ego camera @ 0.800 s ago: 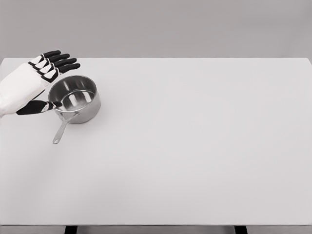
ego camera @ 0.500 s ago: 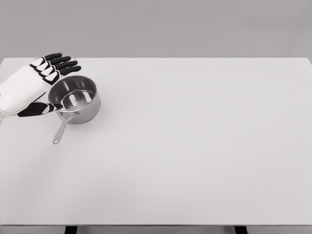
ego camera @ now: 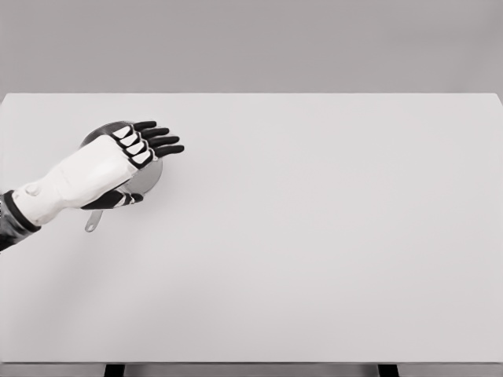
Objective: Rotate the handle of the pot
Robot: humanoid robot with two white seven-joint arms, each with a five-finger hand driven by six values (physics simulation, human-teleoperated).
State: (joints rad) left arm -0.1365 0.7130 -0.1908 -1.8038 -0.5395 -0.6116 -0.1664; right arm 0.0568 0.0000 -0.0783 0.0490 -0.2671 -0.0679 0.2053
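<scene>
- The left robot hand (ego camera: pixel 118 161), white-shelled with black fingers, comes in from the left edge on a white forearm and hangs over the round, shiny steel saucepan (ego camera: pixel 149 174), hiding most of it.
- Its four fingers (ego camera: pixel 161 140) are stretched out and lightly fanned, pointing right and slightly away past the saucepan's right side; they close on nothing visible.
- The thumb (ego camera: pixel 116 201) sits lower, on the near side of the saucepan, pointing right just above the handle; whether it touches the metal cannot be told.
- Of the saucepan, only an arc of rim on the far left side and a strip of wall under the fingers show.
- The thin steel handle (ego camera: pixel 92 223) sticks out from under the palm toward the near left, its rounded end in the air above the tabletop.
- The pale grey tabletop (ego camera: pixel 314 236) carries the saucepan in its far-left part, and stretches wide to the right of the saucepan and toward the near edge.
</scene>
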